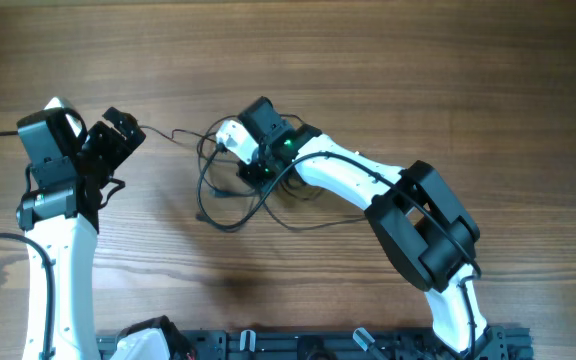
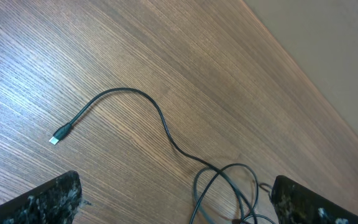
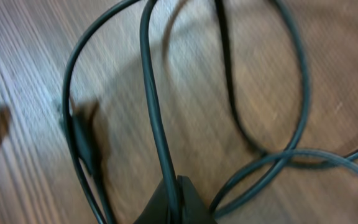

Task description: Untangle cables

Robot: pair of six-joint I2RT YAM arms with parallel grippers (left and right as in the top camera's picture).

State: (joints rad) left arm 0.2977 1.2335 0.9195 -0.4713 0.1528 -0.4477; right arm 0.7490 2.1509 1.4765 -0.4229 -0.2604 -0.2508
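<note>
Left end effector [image 1: 121, 136]: upper left of the overhead frame, beside the loose cord end. In the left wrist view [image 2: 182, 200] its two fingers sit in the bottom corners, spread wide, with nothing between them.
Right end effector [image 1: 250, 165]: centre of the overhead frame, down over the tangle. In the right wrist view [image 3: 178, 203] the tips meet at the bottom edge, pressed together, and seem to pinch one strand that runs straight down into them; the picture is blurred.
Cables [image 1: 223, 205]: thin black cords lying on the counter [image 1: 418, 70] in overlapping loops at mid-frame, under and just left of the right end effector. One cord leads out to the left, towards the left end effector.
Cables, left wrist view [image 2: 166, 127]: a single cord curves from the loops at bottom centre up and across to the left.
Plug [image 2: 56, 137]: small pale tip at the free cord end, flat on the wood, left of centre.
Cables, right wrist view [image 3: 157, 112]: several strands crossing close up, arching over the wood grain.
</note>
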